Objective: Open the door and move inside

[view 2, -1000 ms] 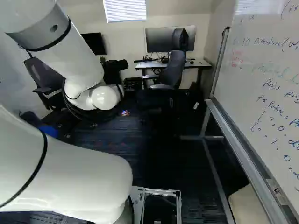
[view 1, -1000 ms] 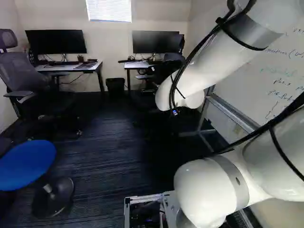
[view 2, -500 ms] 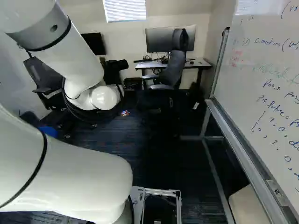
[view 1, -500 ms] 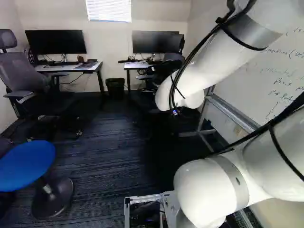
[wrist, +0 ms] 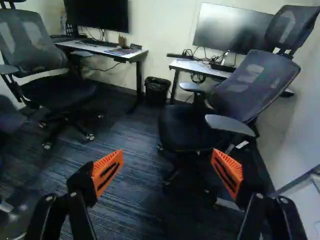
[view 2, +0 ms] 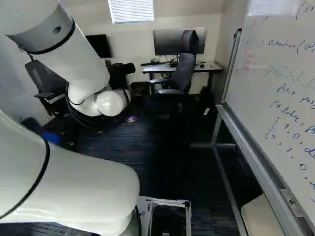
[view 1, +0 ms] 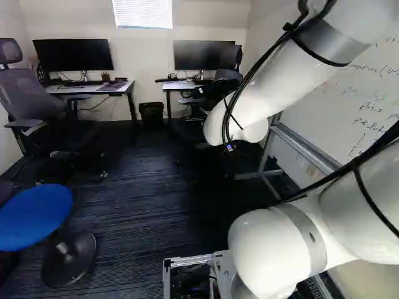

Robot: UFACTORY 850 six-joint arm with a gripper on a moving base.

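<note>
My two fingers (wrist: 106, 172) stand wide apart above the dark carpet (wrist: 142, 180). An office chair (wrist: 255, 85) stands ahead, near the front edge of a desk (wrist: 181, 65). Where the door is, I cannot tell.

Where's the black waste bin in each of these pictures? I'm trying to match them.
Left base view: the bin is above centre, left of the cable-strewn desk.
Right base view: left of that desk, beyond the arm.
Wrist view: ahead of the pincer, beside that desk.
Shared landmark: that desk.
</note>
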